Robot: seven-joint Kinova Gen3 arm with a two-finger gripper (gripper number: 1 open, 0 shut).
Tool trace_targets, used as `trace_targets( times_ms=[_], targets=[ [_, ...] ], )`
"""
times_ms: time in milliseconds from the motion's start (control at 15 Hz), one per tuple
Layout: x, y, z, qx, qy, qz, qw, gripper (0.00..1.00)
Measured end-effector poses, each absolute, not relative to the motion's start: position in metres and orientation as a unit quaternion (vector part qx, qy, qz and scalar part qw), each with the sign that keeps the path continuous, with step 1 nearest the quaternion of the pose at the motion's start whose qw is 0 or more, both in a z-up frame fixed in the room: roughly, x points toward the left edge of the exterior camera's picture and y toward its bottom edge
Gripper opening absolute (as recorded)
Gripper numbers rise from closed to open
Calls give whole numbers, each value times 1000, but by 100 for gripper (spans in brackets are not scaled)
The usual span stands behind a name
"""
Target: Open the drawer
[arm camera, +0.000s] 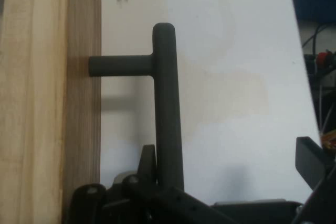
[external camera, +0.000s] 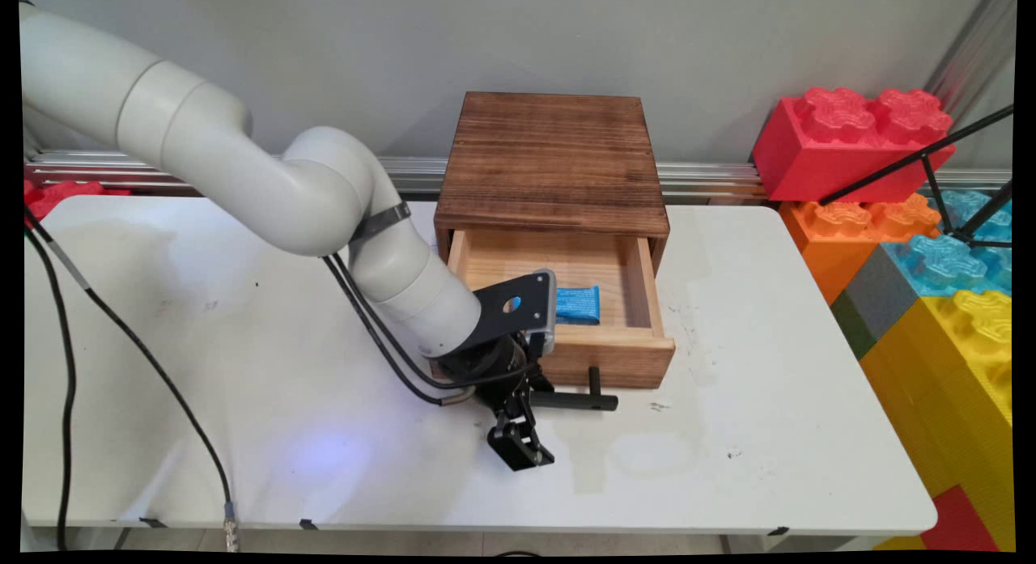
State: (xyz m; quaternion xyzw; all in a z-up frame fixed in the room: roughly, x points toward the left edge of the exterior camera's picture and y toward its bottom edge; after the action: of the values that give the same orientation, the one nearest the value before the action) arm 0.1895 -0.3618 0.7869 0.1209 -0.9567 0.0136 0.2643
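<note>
From where I stand, the smooth white arm [external camera: 243, 175] curves in from the upper left, thick rounded tubes jointed like elbows, with thin black cables [external camera: 121, 337] drooping off it onto the matte white table [external camera: 769, 434], which is scuffed and faintly stained. The arm bends down to the black gripper [external camera: 522, 447], an angular linkage of hard plastic or metal that hangs low just in front of the drawer. In the hand view its two fingers [arm camera: 310, 158] are spread wide apart, one close to the wood and the other far out over the table, and they grip nothing. The round, dull black bar of the handle [arm camera: 167, 108] runs between them, carried on a short stub set into the drawer front.

Just behind the gripper sits the wooden box [external camera: 552, 159], a squat square cabinet with a dark, strongly grained top. Its pale, plain-wood drawer [external camera: 627, 349] is pulled out toward me, and a flat blue packet [external camera: 578, 305] lies inside near the front wall, partly hidden by the black wrist plate [external camera: 518, 309].

Far right, beyond the table, big studded plastic blocks [external camera: 931, 224] are stacked in red, orange, blue and yellow, with thin black tripod legs [external camera: 939, 175] crossing them.
</note>
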Motion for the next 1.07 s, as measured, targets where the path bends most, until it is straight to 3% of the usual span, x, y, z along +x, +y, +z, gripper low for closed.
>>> trace_targets(
  times_ms=[1067],
  targets=[
    [187,-318,791,123,-954,-2,274,100]
  ],
)
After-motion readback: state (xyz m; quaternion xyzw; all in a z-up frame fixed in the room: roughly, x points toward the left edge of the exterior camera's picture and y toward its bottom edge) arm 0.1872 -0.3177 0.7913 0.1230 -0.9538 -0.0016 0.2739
